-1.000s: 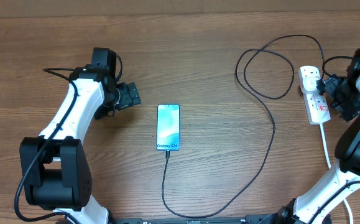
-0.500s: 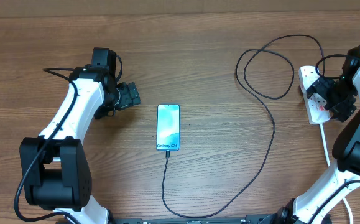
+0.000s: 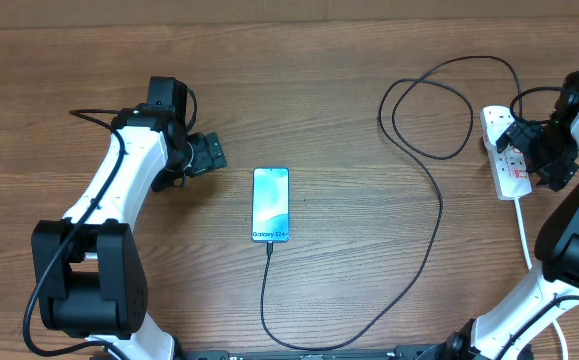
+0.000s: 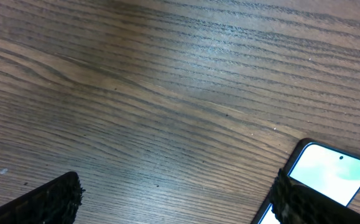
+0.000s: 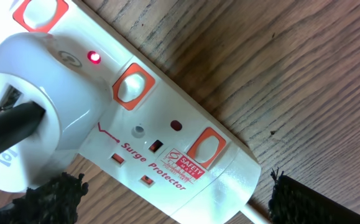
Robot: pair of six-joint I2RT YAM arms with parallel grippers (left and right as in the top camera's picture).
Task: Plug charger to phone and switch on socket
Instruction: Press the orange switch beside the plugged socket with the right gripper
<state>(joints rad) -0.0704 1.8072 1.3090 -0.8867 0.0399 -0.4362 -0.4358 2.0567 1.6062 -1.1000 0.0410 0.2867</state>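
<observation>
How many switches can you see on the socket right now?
3 switches on the socket: one at the frame's top-left edge, one beside the white adapter, one toward the cord end. Others may lie out of frame.

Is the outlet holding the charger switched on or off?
Likely on: a red lamp glows on the socket beside the charger's plug; the next outlet's lamp is dark.

Wooden table (image 3: 349, 60) filling nearly whole overhead view, brown surface, grain running left to right. Lighter tan strip (image 3: 269, 8) showing along top edge, beyond table's far side; cannot tell what it is. Left wrist view showing same tabletop close up, grain slanting diagonally, soft glare sitting near top.
</observation>
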